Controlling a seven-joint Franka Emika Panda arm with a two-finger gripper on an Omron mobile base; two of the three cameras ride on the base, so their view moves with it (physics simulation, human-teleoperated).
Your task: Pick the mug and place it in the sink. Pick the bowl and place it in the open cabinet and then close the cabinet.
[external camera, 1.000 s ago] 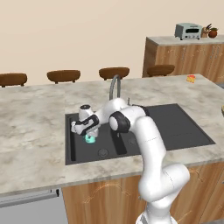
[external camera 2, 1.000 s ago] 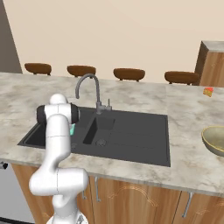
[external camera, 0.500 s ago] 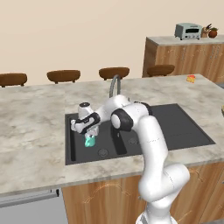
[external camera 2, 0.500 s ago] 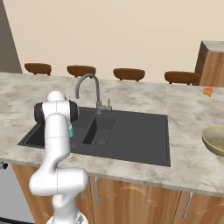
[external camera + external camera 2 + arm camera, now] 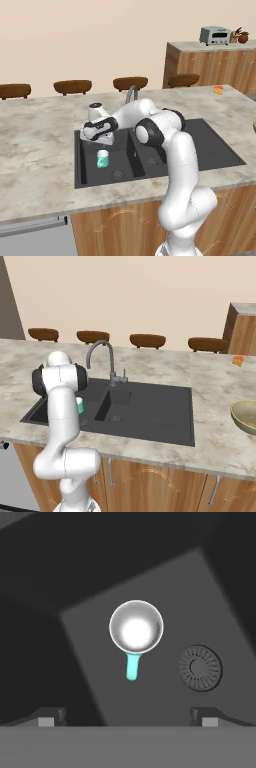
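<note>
The teal mug (image 5: pixel 102 159) stands upright on the floor of the dark sink's (image 5: pixel 210 150) left basin, free of any grip. In the hand view I look straight down into the mug (image 5: pixel 136 629), its handle pointing towards me and the round drain (image 5: pixel 200 668) to its right. My gripper (image 5: pixel 101 144) hangs open just above the mug, and its fingertips (image 5: pixel 50 717) are spread wide in the hand view. The arm partly hides the mug (image 5: pixel 79 405) in the right base view. The olive-beige bowl (image 5: pixel 246 416) sits on the counter far to the right. The cabinet is out of view.
The curved faucet (image 5: pixel 102 353) rises behind the sink's (image 5: pixel 150 416) divider. A small red and yellow item (image 5: pixel 218 90) lies on the far right counter. A toaster (image 5: pixel 215 35) stands on a tall unit behind, and brown stools (image 5: pixel 73 86) line the counter's far side.
The gripper has let go of the mug and risen a little above it. The mug now stands alone on the floor of the left basin.
</note>
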